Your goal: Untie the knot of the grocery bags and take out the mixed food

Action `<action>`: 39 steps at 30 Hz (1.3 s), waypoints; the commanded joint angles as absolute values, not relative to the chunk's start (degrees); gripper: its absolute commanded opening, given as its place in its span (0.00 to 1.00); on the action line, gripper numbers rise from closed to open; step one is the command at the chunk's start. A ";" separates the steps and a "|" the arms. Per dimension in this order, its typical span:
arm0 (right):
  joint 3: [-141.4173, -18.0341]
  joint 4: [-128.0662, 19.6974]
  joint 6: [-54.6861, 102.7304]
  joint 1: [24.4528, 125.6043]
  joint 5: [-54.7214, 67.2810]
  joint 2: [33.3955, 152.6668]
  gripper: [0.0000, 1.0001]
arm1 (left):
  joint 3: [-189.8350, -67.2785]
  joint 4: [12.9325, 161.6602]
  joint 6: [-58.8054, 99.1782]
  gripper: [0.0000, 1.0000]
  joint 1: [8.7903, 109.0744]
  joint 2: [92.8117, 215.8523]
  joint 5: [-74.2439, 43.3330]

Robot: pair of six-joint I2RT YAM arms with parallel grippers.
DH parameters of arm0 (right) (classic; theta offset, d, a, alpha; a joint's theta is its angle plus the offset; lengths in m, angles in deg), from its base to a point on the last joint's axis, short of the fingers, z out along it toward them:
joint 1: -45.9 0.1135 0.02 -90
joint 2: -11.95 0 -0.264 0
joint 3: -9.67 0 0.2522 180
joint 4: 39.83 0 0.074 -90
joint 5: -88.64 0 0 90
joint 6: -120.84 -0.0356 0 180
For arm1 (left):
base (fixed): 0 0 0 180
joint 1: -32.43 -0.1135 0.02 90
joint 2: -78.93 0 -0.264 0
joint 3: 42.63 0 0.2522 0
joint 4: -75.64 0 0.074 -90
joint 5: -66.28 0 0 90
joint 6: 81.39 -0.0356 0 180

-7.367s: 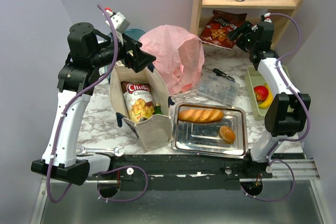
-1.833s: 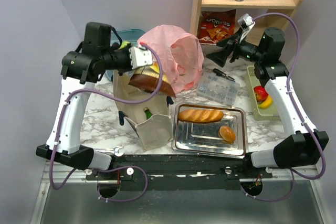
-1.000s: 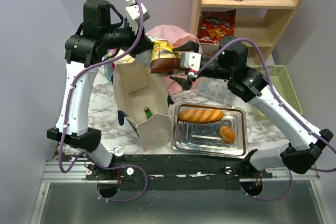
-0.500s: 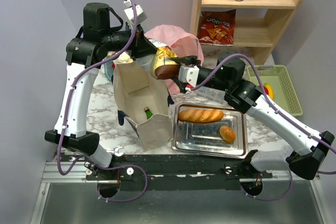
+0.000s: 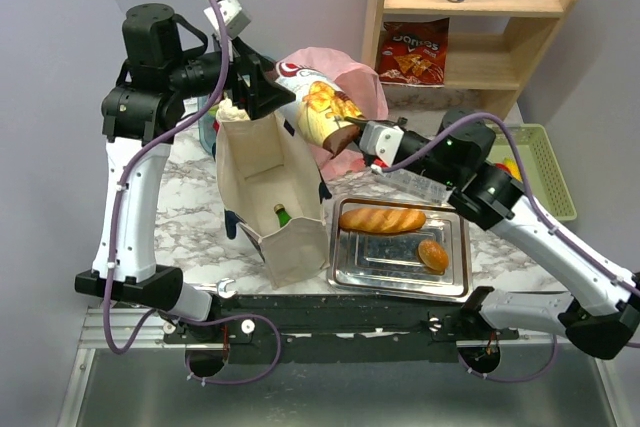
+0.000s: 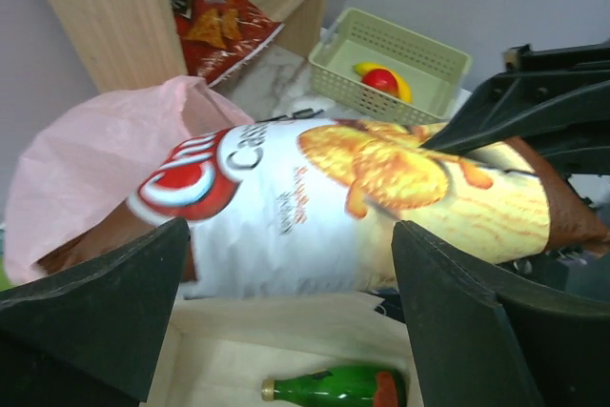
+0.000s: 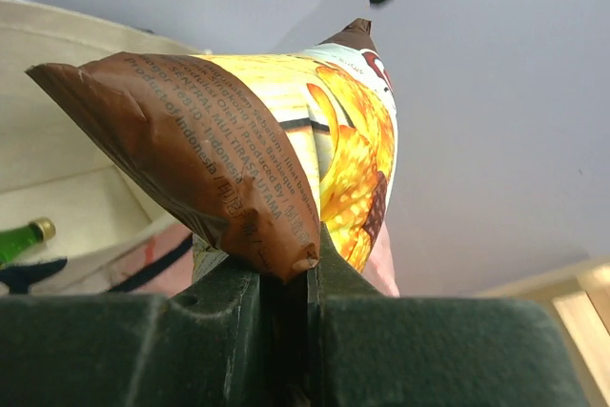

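Note:
A white, yellow and brown chip bag (image 5: 318, 109) hangs in the air above the beige canvas tote (image 5: 262, 172). My right gripper (image 5: 353, 135) is shut on its brown bottom seam (image 7: 272, 235). My left gripper (image 5: 270, 99) stands open beside the bag's top end, its fingers (image 6: 100, 307) clear of the chip bag (image 6: 334, 202). A green bottle (image 5: 283, 215) lies at the bottom of the tote. The pink plastic bag (image 5: 345, 82) sits open behind the chip bag; the knot is out of view.
A steel tray (image 5: 452, 262) with a baguette (image 5: 382, 218) and a bun (image 5: 433, 254) lies right of the tote. A red chip bag (image 5: 413, 50) leans in the wooden shelf (image 5: 480, 67). A green basket (image 5: 545, 167) holds an apple and a banana (image 6: 381, 81).
My left gripper has let go of the chip bag and opened. My right gripper has shut on the bag's bottom seam, and the bag is held at a slant, its bottom towards the right.

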State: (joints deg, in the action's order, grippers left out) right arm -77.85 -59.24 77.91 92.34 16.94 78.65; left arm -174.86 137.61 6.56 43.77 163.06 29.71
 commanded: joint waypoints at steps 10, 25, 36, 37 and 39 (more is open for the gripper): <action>-87.61 -90.44 78.22 81.45 -2.68 71.92 0.01 | -171.44 131.02 7.59 0.98 42.45 160.97 27.89; -88.53 -83.94 90.83 73.09 -18.82 77.19 0.01 | -166.32 126.86 9.54 0.98 42.54 159.45 30.17; -98.83 -78.33 99.68 56.18 -4.98 90.77 0.01 | -162.26 125.61 8.17 0.98 42.51 157.03 29.30; -99.20 -77.67 100.77 54.53 -2.67 91.66 0.01 | -162.13 125.56 7.41 0.99 42.52 157.06 29.15; -99.37 -75.90 102.40 51.22 2.22 93.19 0.01 | -161.97 125.67 7.28 0.99 42.54 157.14 28.85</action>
State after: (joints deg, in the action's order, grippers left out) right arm -95.97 -82.71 96.64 55.92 -7.99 92.00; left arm -162.43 127.00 8.40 42.56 158.36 28.47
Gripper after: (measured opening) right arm 0.158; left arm 0.983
